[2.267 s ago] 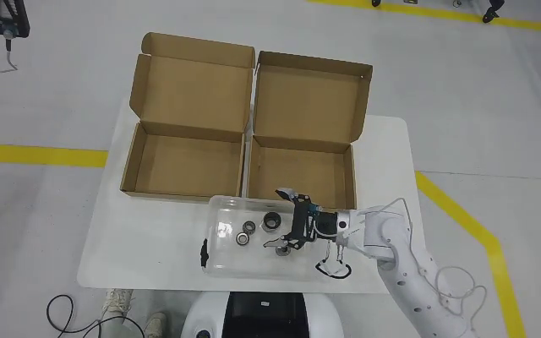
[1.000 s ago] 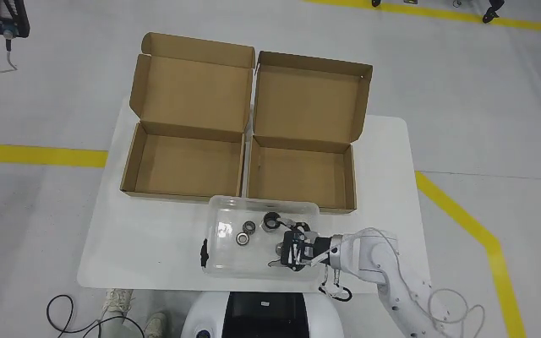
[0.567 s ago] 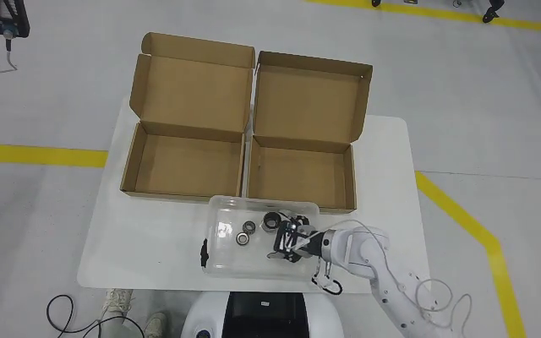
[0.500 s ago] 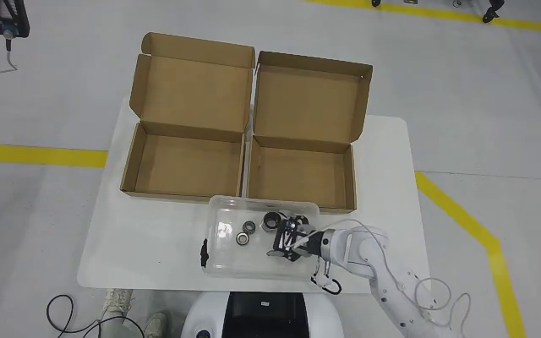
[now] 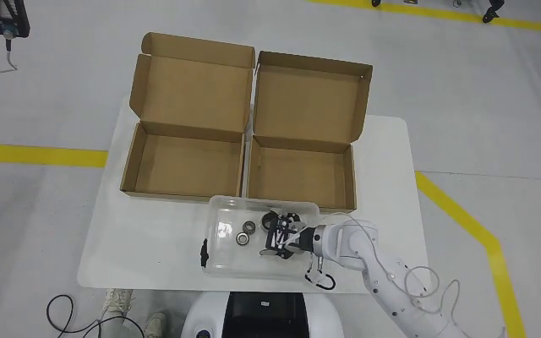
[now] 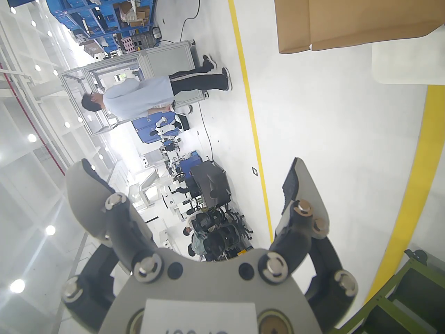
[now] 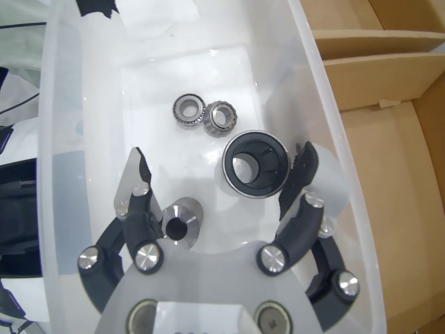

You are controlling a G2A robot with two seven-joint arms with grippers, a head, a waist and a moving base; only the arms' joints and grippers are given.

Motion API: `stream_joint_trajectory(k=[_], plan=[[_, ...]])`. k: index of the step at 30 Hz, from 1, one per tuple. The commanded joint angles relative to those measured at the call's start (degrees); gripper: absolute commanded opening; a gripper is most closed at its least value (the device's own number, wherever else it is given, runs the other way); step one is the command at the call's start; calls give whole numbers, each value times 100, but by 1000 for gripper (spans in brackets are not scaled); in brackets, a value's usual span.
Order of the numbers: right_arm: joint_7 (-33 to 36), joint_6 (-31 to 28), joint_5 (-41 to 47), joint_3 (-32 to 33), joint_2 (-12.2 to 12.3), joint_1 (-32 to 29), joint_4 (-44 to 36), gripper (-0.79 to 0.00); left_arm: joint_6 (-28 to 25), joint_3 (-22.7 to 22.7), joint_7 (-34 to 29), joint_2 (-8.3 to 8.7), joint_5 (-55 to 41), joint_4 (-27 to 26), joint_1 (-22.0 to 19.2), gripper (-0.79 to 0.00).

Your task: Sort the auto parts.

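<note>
Right wrist view | right jaws apart inside clear bin (image 7: 285, 46), black bearing (image 7: 269, 161) between them | left jaws apart

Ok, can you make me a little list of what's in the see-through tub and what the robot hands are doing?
Tub: clear bin, in front of two cardboard boxes
Parts inside: two small bearings, a black ring, a metal sleeve
Right gripper: open, down in the bin, black ring between its fingers
Left gripper: open, holding nothing, facing the room
Boxes: both open, lids folded back
</note>
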Motion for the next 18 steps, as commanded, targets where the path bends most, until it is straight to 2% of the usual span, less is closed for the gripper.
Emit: stream_joint_trajectory(k=[1,8,18], plan=[[-7,10,-5,-34,-6,33,33,-83,0,0,0,0,0,0,0,0],[85,105,-34,-100,-19,158,101,-55,0,0,0,0,0,0,0,0],[74,211,9,-445,-130,486,469,-95,0,0,0,0,0,0,0,0]])
